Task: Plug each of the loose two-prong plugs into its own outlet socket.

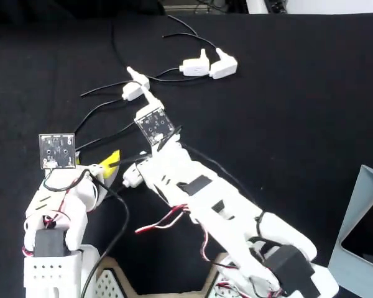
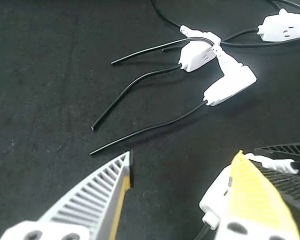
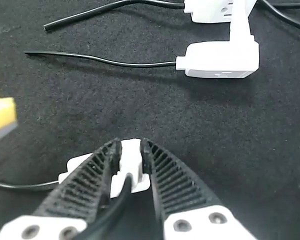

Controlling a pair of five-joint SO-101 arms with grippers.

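My right gripper [image 3: 131, 144] is shut on a small white two-prong plug [image 3: 131, 160], low over the black table; the same plug [image 1: 130, 176] lies between the two arms. The left gripper [image 2: 184, 156] stands open right beside that plug [image 2: 214, 197], its yellow finger [image 1: 110, 161] close to it. Just beyond, a white angled plug [image 3: 219, 60] lies against a white socket block [image 2: 195, 54]. Farther back, another white plug and socket pair [image 1: 208, 64] lie together.
Loose black cables [image 1: 96, 112] trail across the cloth between the arms and the white pieces. A grey-blue box [image 1: 360, 236] stands at the right edge. Bare black cloth [image 1: 298, 124] spreads to the right.
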